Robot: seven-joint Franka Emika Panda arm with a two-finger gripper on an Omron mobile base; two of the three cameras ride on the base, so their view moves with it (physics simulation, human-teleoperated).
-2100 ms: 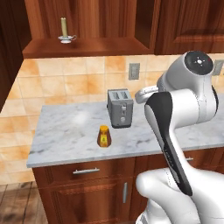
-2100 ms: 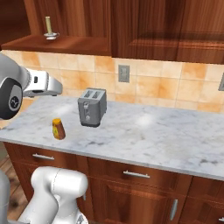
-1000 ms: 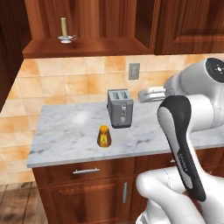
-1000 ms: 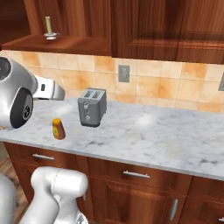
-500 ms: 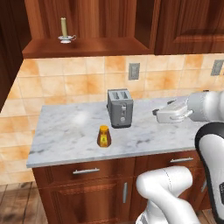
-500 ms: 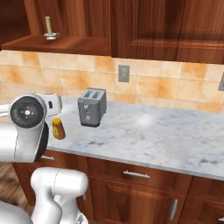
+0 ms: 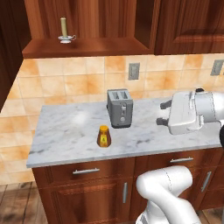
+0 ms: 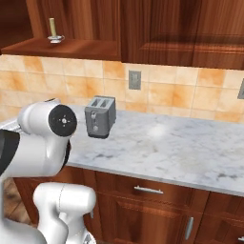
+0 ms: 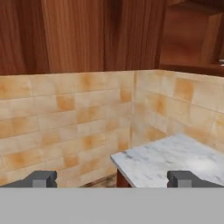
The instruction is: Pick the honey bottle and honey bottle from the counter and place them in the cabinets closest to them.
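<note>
Cabinets (image 7: 188, 26) of reddish wood hang above and beyond the jaws, their open shelf ledge (image 7: 87, 46) up to the left being the likely nearest home for the bottle. Below the jaws stretches the marble counter (image 7: 65, 131), with a toaster (image 7: 120, 107) standing off to their left. The gripper (image 7: 162, 113) hovers level, jaws spread and empty, apparently turned toward its target. One honey bottle (image 7: 103, 135) stands upright near the counter's front edge, left of the jaws and well apart.
</note>
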